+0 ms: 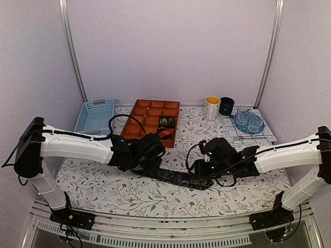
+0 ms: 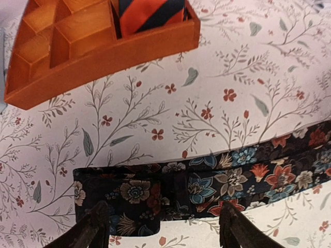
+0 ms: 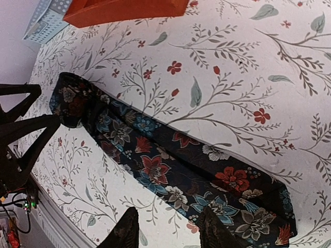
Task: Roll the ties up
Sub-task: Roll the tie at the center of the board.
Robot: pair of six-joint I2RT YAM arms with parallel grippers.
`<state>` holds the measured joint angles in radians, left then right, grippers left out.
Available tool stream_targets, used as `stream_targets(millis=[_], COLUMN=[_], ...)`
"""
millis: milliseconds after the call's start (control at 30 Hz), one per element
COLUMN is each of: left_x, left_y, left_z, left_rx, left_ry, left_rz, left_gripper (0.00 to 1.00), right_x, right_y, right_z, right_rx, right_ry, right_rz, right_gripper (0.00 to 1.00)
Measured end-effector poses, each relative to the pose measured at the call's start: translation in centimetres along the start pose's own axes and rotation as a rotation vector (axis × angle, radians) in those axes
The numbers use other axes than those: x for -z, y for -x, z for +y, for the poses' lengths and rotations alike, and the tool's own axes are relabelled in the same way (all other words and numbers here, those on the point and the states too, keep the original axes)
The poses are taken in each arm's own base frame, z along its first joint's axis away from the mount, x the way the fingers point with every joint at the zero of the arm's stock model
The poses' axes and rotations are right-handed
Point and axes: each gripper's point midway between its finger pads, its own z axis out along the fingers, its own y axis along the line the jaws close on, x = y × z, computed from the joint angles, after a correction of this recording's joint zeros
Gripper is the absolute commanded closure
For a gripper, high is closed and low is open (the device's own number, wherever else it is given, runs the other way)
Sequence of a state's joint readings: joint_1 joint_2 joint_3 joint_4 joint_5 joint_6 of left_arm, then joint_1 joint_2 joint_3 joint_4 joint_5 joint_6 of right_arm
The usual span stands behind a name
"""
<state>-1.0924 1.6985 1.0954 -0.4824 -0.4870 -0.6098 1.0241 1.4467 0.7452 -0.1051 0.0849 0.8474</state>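
From above, you see the left gripper [image 1: 153,161] and the right gripper [image 1: 199,168] lowered close to the table [image 1: 103,186], facing each other over a dark floral tie [image 1: 182,179] that lies flat between them. Beyond the left gripper sits an orange tray [image 1: 150,109] with a red-and-black striped tie [image 1: 166,134] coiled in one near compartment and a darker coil [image 1: 166,122] in the one behind it; a blue basket [image 1: 95,114] is farther to its left. In the left wrist view, the left gripper [image 2: 165,232] is spread wide, one finger [image 2: 97,228] on each side of the floral tie's [image 2: 217,178] folded-over end, which lies just ahead of the tips; contact cannot be told. The orange tray [image 2: 103,54] and striped tie [image 2: 150,13] are well ahead. In the right wrist view, the right gripper [image 3: 170,232] is only partly open, fingers [image 3: 126,233] just above the floral tie's [image 3: 170,165] wide end, which runs diagonally away towards the other arm's dark fingers [image 3: 26,124].
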Motion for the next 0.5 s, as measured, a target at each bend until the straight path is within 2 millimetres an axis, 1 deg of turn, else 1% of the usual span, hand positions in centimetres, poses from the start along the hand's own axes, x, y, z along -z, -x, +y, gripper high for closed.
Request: stream_targets(millis=[100,167,233,333,400,467,500], left_x=[1.6,2.5,3.0,3.1,2.7,2.1,1.8], left_y=[1.6,2.4,2.8,2.7,2.1,1.0,0.5], left_z=[0.6,1.4,2.6,5.4,8.3,11.5,12.6], left_rx=[0.044,0.076,0.115,0.212,0.312,0.427,0.475], left_ry=[-0.030,-0.042,-0.049,-0.082,-0.104,-0.122,-0.137], left_rz=[-0.054,-0.084,-0.106,-0.131,-0.150,-0.165,-0.165], left_gripper=[0.28,0.28,0.29,0.30,0.32,0.32,0.32], right_x=[0.4,0.7,0.9,0.1,-0.8,-2.0,-2.5], right_y=[1.1,1.9,2.6,3.2,3.4,3.7,3.8], right_z=[1.7,3.2,4.5,6.6,8.1,9.8,10.5], right_rx=[0.019,0.031,0.043,0.060,0.068,0.078,0.081], right_ry=[0.043,0.081,0.118,0.168,0.201,0.233,0.246], right_rz=[-0.012,-0.021,-0.025,-0.007,0.016,0.038,0.049], right_gripper=[0.62,0.64,0.66,0.70,0.72,0.74,0.74])
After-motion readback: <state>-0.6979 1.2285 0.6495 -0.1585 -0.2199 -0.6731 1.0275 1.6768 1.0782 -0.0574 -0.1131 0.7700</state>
